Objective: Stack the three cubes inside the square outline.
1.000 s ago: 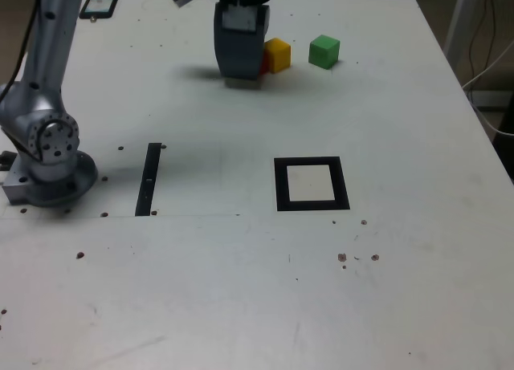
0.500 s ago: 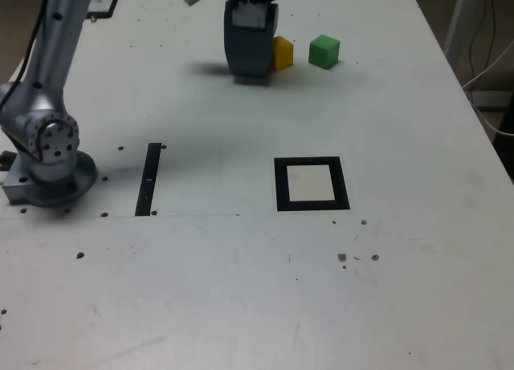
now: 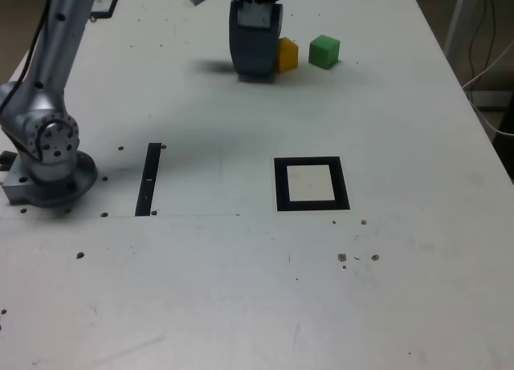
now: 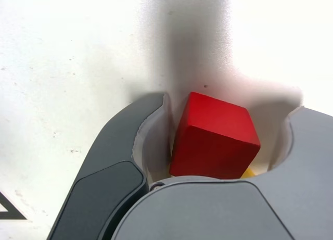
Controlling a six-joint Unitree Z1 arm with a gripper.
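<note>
Gripper (image 4: 221,146) is straddling the red cube (image 4: 214,136) at upper centre of the exterior view, jaws part-open; grip not confirmed. Yellow cube (image 3: 287,54) is touching it. First pick; next needs closing, lifting, carrying to the square outline (image 3: 312,184) lower right.

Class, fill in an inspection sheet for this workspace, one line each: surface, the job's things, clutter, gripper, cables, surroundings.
Surface: white table, speckled with small dark marks.
Job's things: red cube between the jaws, hidden in the exterior view; yellow cube beside the gripper; green cube apart, on the exterior view's right; square outline empty.
Clutter: thin black strip; small dark object at the far edge.
Gripper: gripper around the red cube, grip not confirmed.
Cables: some hang off the table's right side.
Surroundings: floor, metal leg; otherwise nothing seen.
</note>
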